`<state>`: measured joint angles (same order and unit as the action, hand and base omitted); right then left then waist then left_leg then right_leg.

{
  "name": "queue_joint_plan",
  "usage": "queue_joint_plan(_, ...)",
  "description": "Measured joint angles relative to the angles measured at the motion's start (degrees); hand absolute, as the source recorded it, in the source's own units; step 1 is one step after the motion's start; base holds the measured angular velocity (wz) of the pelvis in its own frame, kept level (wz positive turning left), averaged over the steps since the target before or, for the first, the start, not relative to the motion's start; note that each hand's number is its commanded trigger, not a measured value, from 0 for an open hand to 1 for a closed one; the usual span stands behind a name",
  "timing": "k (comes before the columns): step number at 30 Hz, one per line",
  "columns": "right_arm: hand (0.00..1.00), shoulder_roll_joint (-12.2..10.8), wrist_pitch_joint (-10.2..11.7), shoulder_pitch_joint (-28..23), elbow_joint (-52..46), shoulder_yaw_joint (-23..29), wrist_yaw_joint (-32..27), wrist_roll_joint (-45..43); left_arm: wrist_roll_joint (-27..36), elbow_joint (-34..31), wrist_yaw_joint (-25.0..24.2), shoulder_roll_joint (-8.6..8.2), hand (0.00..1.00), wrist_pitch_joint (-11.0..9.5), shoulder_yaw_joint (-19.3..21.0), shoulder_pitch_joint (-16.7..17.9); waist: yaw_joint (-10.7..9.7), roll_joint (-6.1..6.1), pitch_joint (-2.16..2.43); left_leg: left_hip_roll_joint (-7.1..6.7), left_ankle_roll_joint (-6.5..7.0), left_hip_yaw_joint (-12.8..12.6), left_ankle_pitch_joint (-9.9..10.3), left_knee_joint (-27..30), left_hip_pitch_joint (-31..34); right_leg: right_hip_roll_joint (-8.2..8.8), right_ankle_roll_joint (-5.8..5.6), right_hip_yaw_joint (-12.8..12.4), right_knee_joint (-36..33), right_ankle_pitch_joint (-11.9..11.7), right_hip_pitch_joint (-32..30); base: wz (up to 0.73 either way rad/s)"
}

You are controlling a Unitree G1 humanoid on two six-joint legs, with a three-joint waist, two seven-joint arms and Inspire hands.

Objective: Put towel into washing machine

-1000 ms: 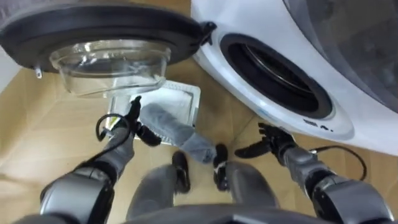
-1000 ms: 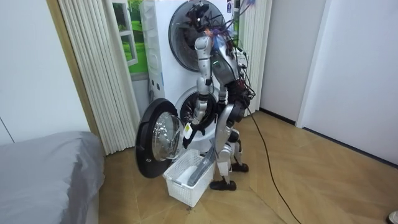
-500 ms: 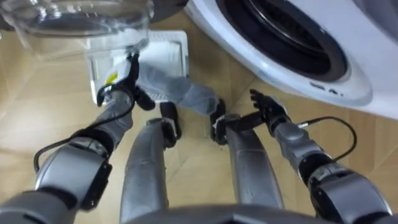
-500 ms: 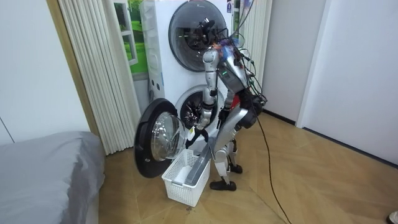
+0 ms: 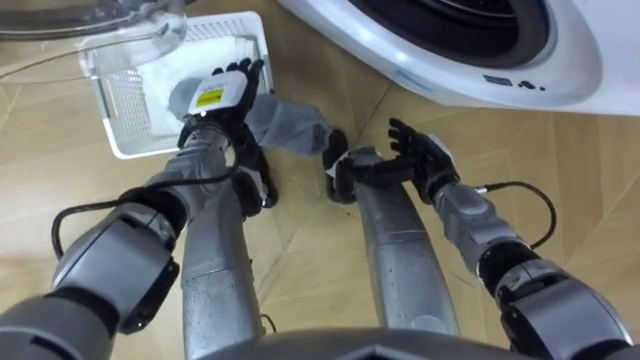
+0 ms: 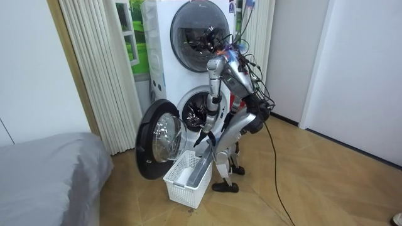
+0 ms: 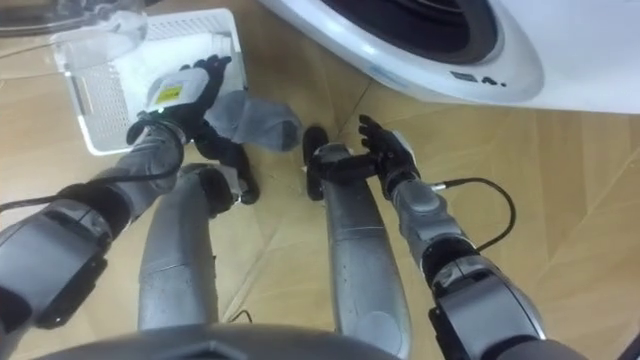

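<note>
Bent lower than a second ago, the robot reaches its left hand (image 5: 222,88), fingers straight, to the grey towel (image 5: 290,125) draped over the laundry basket (image 5: 110,105) rim, right hand (image 5: 420,160) idling open: pick-up step, next needing a closing grasp before lifting to the washing machine (image 5: 570,50)
</note>
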<state>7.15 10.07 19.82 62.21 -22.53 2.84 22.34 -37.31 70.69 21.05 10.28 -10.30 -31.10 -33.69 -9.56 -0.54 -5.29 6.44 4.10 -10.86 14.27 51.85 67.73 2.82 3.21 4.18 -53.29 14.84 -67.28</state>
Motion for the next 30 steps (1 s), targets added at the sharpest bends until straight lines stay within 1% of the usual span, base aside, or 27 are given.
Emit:
queue_joint_plan(2, 0.0, 0.0, 0.1, 0.2, 0.1, -0.5, 0.6, 0.3, 0.0, 0.3, 0.0, -0.08, 0.0, 0.0, -0.7, -0.4, -0.1, 0.01, -0.01, 0.13, -0.02, -0.2, 0.5, 0.6, 0.0, -0.1, -0.22, -0.4, -0.7, 0.4, -0.1, -0.07)
queue_joint_plan(3, 0.0, 0.0, 0.1, 0.6, 0.3, -1.1, 1.0, 0.3, 0.0, 0.3, 0.0, -0.26, 0.0, 0.0, -0.7, -0.4, -0.1, 0.01, -0.01, 0.68, -0.03, -0.3, 0.9, 1.1, 0.1, -0.39, -0.2, -0.5, -0.8, 0.5, -0.2, -0.13)
queue_joint_plan(5, 0.0, -0.1, 0.1, 1.1, 0.2, -2.3, 1.1, 0.0, 0.0, 0.3, 0.0, -0.29, 0.0, 0.0, -1.1, -0.6, -0.1, 0.01, -0.01, 0.94, 0.0, -0.6, 1.4, 1.9, 0.6, -0.94, -0.27, -0.9, -1.0, 0.5, -0.7, -0.18)
queue_joint_plan(8, 0.0, -0.2, 0.4, 2.1, -0.2, -3.2, 1.2, -0.1, 0.0, 0.3, -0.4, -0.16, 0.0, 0.0, -2.1, -1.3, -0.9, 0.0, -0.01, 1.26, 0.17, -1.3, 1.6, 2.3, 1.8, -0.93, -0.4, -1.6, -1.7, 0.7, -2.4, -0.07)
queue_joint_plan(12, 0.0, -0.2, 0.5, 2.8, -1.3, -3.3, 1.6, -0.1, -1.1, 0.2, -0.6, 0.25, 0.0, 0.0, -4.5, -2.3, -2.4, -0.09, 0.04, 1.14, 0.42, -1.5, 1.5, 2.4, 3.9, -0.73, -0.39, -1.7, -2.2, 0.8, -4.6, 0.0)
queue_joint_plan(14, 0.0, -0.2, 0.6, 3.0, -2.1, -3.2, 1.5, -0.3, -1.1, 0.2, -1.3, 0.28, 0.0, 0.0, -5.2, -2.8, -2.9, -0.17, 0.02, 0.9, 0.49, -1.6, 1.5, 2.7, 4.8, -0.65, -0.37, -1.7, -2.6, 0.9, -5.6, 0.0)
queue_joint_plan(17, 0.0, -0.2, 0.6, 3.9, -2.2, -3.3, 1.5, -0.3, -1.1, 0.2, -2.5, 0.14, 0.0, -0.1, -6.4, -3.3, -3.6, -0.19, 0.01, 1.0, 0.56, -1.6, 1.6, 2.8, 6.1, -0.72, -0.34, -1.7, -2.6, 0.9, -6.9, 0.0)
queue_joint_plan(19, 0.0, -0.2, 0.6, 4.5, -2.1, -3.8, 1.5, -0.1, -1.0, 0.3, -3.4, 0.62, 0.0, -0.1, -8.1, -3.7, -4.3, -0.21, 0.01, 1.01, 0.6, -1.6, 1.7, 3.0, 6.8, -0.73, -0.4, -1.7, -2.8, 1.0, -7.6, 0.0)
queue_joint_plan(21, 0.0, -0.2, 0.6, 5.3, -1.7, -3.8, 1.5, -0.1, -1.1, 0.3, -4.6, 0.7, 0.0, -0.1, -9.6, -4.3, -4.5, -0.33, -0.07, 1.2, 0.53, -1.6, 2.3, 4.0, 7.6, -0.85, -0.39, -1.8, -3.6, 1.4, -8.3, -0.06)
queue_joint_plan(22, 0.0, -0.2, 0.6, 5.6, -1.5, -3.8, 1.5, -0.1, -1.1, 0.3, -4.8, 0.7, 0.0, -0.1, -9.7, -4.4, -4.5, -0.34, -0.07, 1.31, 0.56, -1.6, 2.4, 4.3, 7.8, -0.92, -0.39, -1.8, -3.8, 1.5, -8.5, -0.09)
queue_joint_plan(23, 0.0, -0.5, 0.6, 6.7, -0.3, -3.8, 1.6, -0.1, -1.1, 0.3, -5.3, 0.91, 0.0, -0.1, -9.6, -4.7, -4.5, -0.51, -0.16, 1.79, 0.59, -1.6, 2.7, 4.9, 8.1, -1.06, -0.35, -1.8, -4.1, 1.6, -8.9, -0.05)
queue_joint_plan(24, 0.0, -0.7, 0.7, 7.6, 0.7, -3.8, 1.6, -0.1, -1.1, 0.3, -5.6, 1.09, 0.0, -0.1, -9.6, -4.9, -4.6, -0.68, -0.27, 1.79, 0.61, -1.6, 3.0, 5.4, 8.5, -1.0, -0.33, -1.8, -4.7, 1.9, -9.2, -0.04)
queue_joint_plan(25, 0.0, -0.8, 0.8, 7.8, 0.8, -3.8, 1.5, -0.2, -1.1, 0.3, -5.7, 1.18, 0.0, -0.2, -9.6, -4.9, -4.6, -0.71, -0.26, 1.79, 0.66, -1.6, 3.0, 5.6, 8.7, -1.01, -0.29, -1.7, -4.9, 2.0, -9.4, 0.06)
queue_joint_plan(27, 0.0, -0.8, 1.3, 8.4, 1.4, -3.6, 1.5, -0.2, -1.1, 0.3, -6.3, 1.66, 0.0, -0.2, -9.6, -5.2, -4.7, -1.17, -0.39, 1.88, 0.7, -1.6, 3.2, 6.1, 9.4, -0.88, -0.35, -1.7, -5.6, 2.3, -10.2, 0.05)
queue_joint_plan(28, 0.0, -0.8, 1.4, 8.5, 1.5, -3.6, 1.5, -0.1, -1.1, 0.3, -6.4, 1.76, 0.14, -0.2, -9.6, -5.2, -4.7, -1.18, -0.39, 1.88, 0.71, -1.6, 3.2, 6.1, 9.6, -0.87, -0.34, -1.7, -5.6, 2.3, -10.3, 0.0)
queue_joint_plan(29, 0.0, -0.8, 1.5, 8.5, 1.5, -3.2, 1.5, -0.1, -1.1, 0.3, -6.9, 1.95, 0.65, -0.2, -9.6, -5.2, -4.7, -1.25, -0.4, 1.87, 0.73, -1.5, 3.2, 6.1, 9.8, -0.87, -0.32, -1.6, -5.6, 2.3, -10.5, 0.0)
queue_joint_plan(30, 0.0, -0.8, 1.5, 8.6, 1.6, -3.0, 1.5, 0.0, -1.1, 0.3, -7.2, 2.06, 1.0, -0.2, -9.6, -5.2, -4.8, -1.33, -0.38, 1.88, 0.74, -1.5, 3.3, 6.2, 10.1, -0.89, -0.34, -1.6, -5.6, 2.3, -10.7, 0.0)
